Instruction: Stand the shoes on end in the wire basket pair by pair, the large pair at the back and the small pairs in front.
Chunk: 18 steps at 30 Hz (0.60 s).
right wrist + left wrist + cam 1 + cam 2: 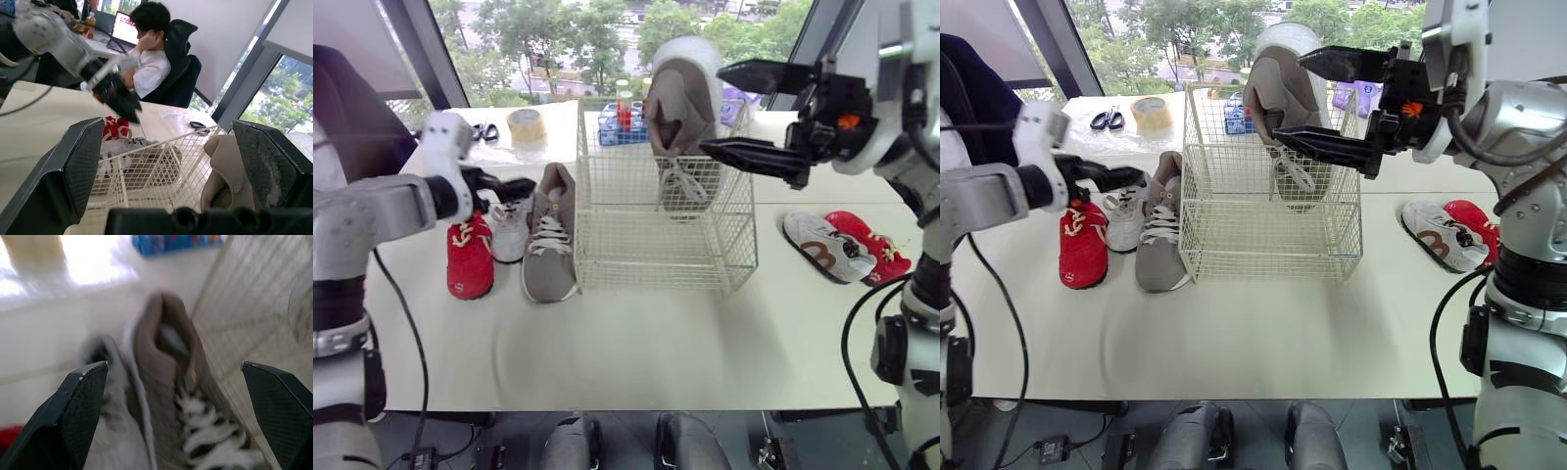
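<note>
Right gripper spread wide and empty, just beside the upright grey shoe.
That shoe stands on end at the back of the wire basket, close ahead of this gripper; a careless sideways sweep could topple it. My left gripper, also spread, hovers over the second grey shoe.

Left gripper and right gripper, fingers wide apart

On the table are placed a wire basket, a red shoe, white shoe and grey shoe left of it, and a white-brown shoe and red sneaker right of it.
</note>
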Each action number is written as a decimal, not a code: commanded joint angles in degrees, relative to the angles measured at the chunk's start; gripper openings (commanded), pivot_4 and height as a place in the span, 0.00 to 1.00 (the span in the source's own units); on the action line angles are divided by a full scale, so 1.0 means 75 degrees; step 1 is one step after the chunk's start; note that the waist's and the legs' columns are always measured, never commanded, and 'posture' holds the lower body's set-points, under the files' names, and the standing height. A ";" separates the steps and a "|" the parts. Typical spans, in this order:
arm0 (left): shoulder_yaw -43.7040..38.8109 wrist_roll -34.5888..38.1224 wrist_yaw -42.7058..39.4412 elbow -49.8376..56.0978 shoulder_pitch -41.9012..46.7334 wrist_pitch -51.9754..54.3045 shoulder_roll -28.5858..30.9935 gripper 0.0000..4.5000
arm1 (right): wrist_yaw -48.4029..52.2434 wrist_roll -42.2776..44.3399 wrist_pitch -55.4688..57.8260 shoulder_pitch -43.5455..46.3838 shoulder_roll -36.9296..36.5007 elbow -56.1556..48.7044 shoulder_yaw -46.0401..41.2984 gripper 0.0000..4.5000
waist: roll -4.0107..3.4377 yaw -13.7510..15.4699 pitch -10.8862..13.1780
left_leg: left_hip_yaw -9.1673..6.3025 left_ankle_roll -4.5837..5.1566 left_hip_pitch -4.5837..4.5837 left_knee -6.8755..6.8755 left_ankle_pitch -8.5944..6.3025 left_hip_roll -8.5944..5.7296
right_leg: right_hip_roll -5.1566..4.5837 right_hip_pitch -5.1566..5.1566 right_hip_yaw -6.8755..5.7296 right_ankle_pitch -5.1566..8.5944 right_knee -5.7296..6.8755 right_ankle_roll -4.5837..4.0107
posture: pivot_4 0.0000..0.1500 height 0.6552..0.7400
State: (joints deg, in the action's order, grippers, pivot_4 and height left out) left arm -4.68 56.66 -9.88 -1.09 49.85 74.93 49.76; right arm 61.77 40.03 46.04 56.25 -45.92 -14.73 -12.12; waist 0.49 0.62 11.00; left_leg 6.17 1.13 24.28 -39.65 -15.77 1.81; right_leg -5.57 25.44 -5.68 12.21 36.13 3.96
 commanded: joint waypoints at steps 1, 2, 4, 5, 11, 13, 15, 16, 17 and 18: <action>0.0443 -0.0482 -0.0218 -0.0340 0.0640 0.0891 -0.0063 1.00 | 0.0159 0.0610 0.0236 0.0219 -0.0398 -0.0434 -0.0211 0.99 | 0.0000 -0.0015 0.0000 | 0.0001 0.0000 0.0000 0.0000 0.0000 0.0000 | 0.0001 0.0001 0.0000 0.0000 0.0000 0.0000 | 1.00 1.00; 0.0546 -0.0650 -0.0285 -0.0523 0.0768 0.0939 -0.0177 1.00 | 0.0232 0.0776 0.0343 0.0179 -0.0529 -0.0537 -0.0212 0.99 | 0.0000 -0.0007 0.0000 | 0.0002 0.0000 -0.0001 0.0000 0.0000 0.0000 | 0.0002 0.0001 0.0001 0.0000 0.0000 0.0000 | 1.00 1.00; 0.0813 -0.1084 -0.0411 -0.0945 0.1038 0.0962 -0.0387 1.00 | 0.0430 0.1117 0.0577 0.0016 -0.0843 -0.0814 -0.0191 0.99 | 0.0000 -0.0001 0.0000 | 0.0001 0.0000 -0.0001 0.0001 0.0000 0.0001 | 0.0003 0.0002 0.0000 0.0000 -0.0001 0.0000 | 1.00 1.00; 0.0973 -0.1330 -0.0529 -0.1124 0.1138 0.0885 -0.0439 1.00 | 0.0498 0.1291 0.0679 -0.0086 -0.0973 -0.0978 -0.0180 0.99 | 0.0001 0.0001 0.0000 | 0.0001 0.0000 -0.0001 0.0000 0.0000 0.0001 | 0.0003 0.0001 0.0000 0.0000 0.0000 0.0001 | 1.00 1.00; 0.1514 -0.2433 -0.1287 -0.1980 0.1629 0.0443 -0.0748 1.00 | 0.0691 0.2163 0.1040 -0.0779 -0.1545 -0.1828 -0.0239 0.99 | 0.0004 0.0011 0.0001 | 0.0000 0.0001 0.0000 0.0000 -0.0001 0.0002 | 0.0000 0.0001 0.0001 0.0000 -0.0002 0.0000 | 1.00 1.00; 0.1646 -0.2741 -0.1521 -0.2267 0.1770 0.0265 -0.0937 1.00 | 0.0587 0.2194 0.1043 -0.0938 -0.1638 -0.1970 -0.0153 0.99 | 0.0005 0.0019 0.0001 | 0.0000 0.0006 0.0001 -0.0002 -0.0003 0.0001 | -0.0001 0.0001 0.0001 0.0000 -0.0002 0.0000 | 1.00 1.00; 0.1751 -0.3013 -0.1737 -0.2476 0.1853 0.0106 -0.1119 1.00 | 0.0511 0.2168 0.1055 -0.1093 -0.1721 -0.2087 -0.0041 0.99 | 0.0006 0.0019 0.0000 | 0.0000 0.0030 0.0002 -0.0006 -0.0017 0.0000 | -0.0003 0.0000 0.0001 0.0000 -0.0002 0.0000 | 1.00 1.00; 0.1774 -0.3131 -0.1819 -0.2552 0.1883 0.0055 -0.1208 1.00 | 0.0495 0.2111 0.1030 -0.1174 -0.1757 -0.2132 0.0016 0.99 | 0.0006 0.0018 0.0000 | 0.0000 0.0030 0.0002 -0.0011 -0.0017 0.0001 | -0.0004 -0.0001 0.0001 0.0000 -0.0002 0.0000 | 1.00 1.00; 0.1787 -0.3242 -0.1901 -0.2609 0.1901 0.0020 -0.1277 1.00 | 0.0467 0.2054 0.1003 -0.1234 -0.1781 -0.2166 0.0070 0.99 | 0.0007 0.0014 0.0000 | 0.0000 0.0031 0.0005 -0.0015 -0.0018 0.0001 | -0.0004 -0.0001 0.0001 0.0000 -0.0001 0.0000 | 1.00 1.00; 0.1812 -0.3371 -0.1978 -0.2695 0.1916 -0.0071 -0.1365 1.00 | 0.0442 0.1997 0.0951 -0.1288 -0.1780 -0.2185 0.0118 0.99 | 0.0007 0.0013 0.0000 | 0.0000 0.0032 0.0008 -0.0020 -0.0018 0.0002 | -0.0003 0.0000 0.0001 0.0000 -0.0001 0.0000 | 1.00 1.00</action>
State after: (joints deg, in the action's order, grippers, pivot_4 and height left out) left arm 8.96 33.33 -23.50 -21.14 62.18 76.08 39.48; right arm 65.53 55.22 54.22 46.58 -58.07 -30.19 -10.87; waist 0.54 0.72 11.00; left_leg 6.17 1.37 24.35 -39.82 -15.91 1.82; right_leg -5.60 25.44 -5.67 12.21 36.12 3.96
